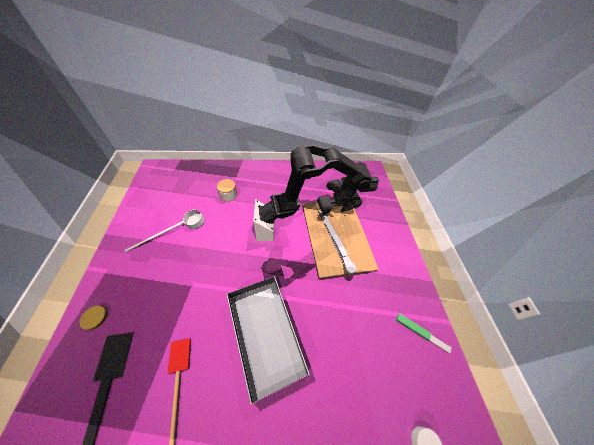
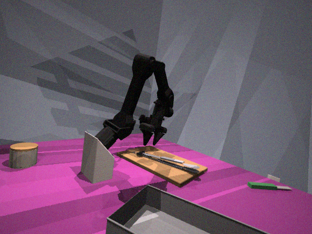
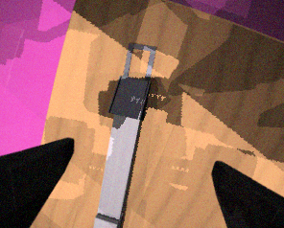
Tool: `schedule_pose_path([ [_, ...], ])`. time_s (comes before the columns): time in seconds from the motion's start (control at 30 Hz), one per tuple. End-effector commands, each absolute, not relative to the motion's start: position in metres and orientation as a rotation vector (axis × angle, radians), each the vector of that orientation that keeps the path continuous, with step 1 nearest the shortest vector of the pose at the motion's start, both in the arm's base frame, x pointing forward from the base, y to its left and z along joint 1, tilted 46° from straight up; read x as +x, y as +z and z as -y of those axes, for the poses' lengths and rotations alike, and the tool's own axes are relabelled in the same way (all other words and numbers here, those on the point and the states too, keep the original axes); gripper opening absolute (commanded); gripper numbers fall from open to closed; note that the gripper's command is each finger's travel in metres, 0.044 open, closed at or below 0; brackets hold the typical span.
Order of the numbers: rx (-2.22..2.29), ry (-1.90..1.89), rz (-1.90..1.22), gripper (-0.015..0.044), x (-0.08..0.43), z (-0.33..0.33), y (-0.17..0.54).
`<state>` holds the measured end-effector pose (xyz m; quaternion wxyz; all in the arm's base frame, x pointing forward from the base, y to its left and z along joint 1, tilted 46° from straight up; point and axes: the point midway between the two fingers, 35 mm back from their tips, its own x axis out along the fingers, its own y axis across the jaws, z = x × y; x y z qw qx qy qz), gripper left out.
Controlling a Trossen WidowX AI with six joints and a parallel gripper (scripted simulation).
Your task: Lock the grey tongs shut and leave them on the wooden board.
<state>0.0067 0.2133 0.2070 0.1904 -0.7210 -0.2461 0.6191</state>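
The grey tongs (image 1: 343, 251) (image 2: 170, 160) (image 3: 120, 153) lie lengthwise on the wooden board (image 1: 326, 264) (image 2: 181, 180) (image 3: 192, 208). Their arms are close together, with the wide tips near the board's front edge. The dark hinge block and wire loop are at the far end in the wrist view. Whether the lock has caught cannot be seen. My gripper (image 2: 150, 144) (image 3: 144, 156) is open and empty, pointing down above the hinge end, with its fingers clear on both sides of the tongs. The roasting tin (image 1: 270, 339) (image 2: 184, 207) holds nothing.
The pale arm mount (image 1: 263, 229) (image 2: 97, 162) is left of the board. A lidded jar (image 1: 227, 190) (image 2: 23, 155) and a long-handled ladle (image 1: 194, 220) are further left. A green-handled knife (image 1: 414, 326) (image 2: 262, 185) lies front right. A black spatula (image 1: 114, 356) and red spatula (image 1: 179, 355) lie front left.
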Motion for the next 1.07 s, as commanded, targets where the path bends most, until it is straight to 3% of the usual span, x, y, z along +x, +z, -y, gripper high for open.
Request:
schedule_pose_path([
  [0.0, -2.048, 1.741, 0.661, 0.044, -0.012, -0.207, 0.214],
  [0.57, -2.023, 1.574, 0.841, 0.044, -0.083, -0.165, 0.263],
  [1.03, -1.877, 1.762, 0.998, 0.044, -0.085, -0.138, 0.292],
])
